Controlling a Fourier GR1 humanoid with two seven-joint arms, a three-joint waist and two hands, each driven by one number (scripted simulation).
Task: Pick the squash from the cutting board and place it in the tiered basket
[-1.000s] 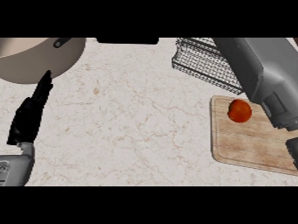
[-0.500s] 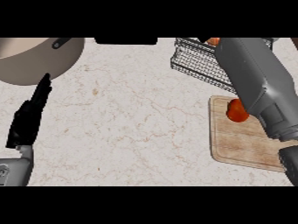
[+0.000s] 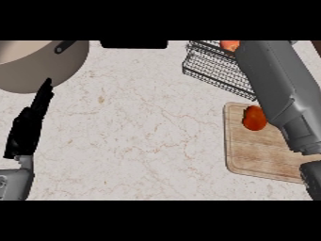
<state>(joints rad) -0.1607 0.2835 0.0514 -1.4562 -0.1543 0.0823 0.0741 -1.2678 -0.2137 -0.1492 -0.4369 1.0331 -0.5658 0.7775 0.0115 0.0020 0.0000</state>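
Board (image 3: 260, 150) sits on the counter (image 3: 142, 127), right side. A red-orange item (image 3: 254, 117) lies on the board's upper left part, partly hidden by the right forearm (image 3: 281, 89), which crosses above the board toward the basket (image 3: 215, 68). Basket is just beyond the board's far edge, black wire. An orange bit (image 3: 229, 45) shows at the basket's top by the forearm's end; can't tell if that's the squash. Right hand itself hidden, so can't tell its state. Left hand (image 3: 29, 123) is well left of the board, fingers straight, holding nothing, near the pot (image 3: 31, 63).
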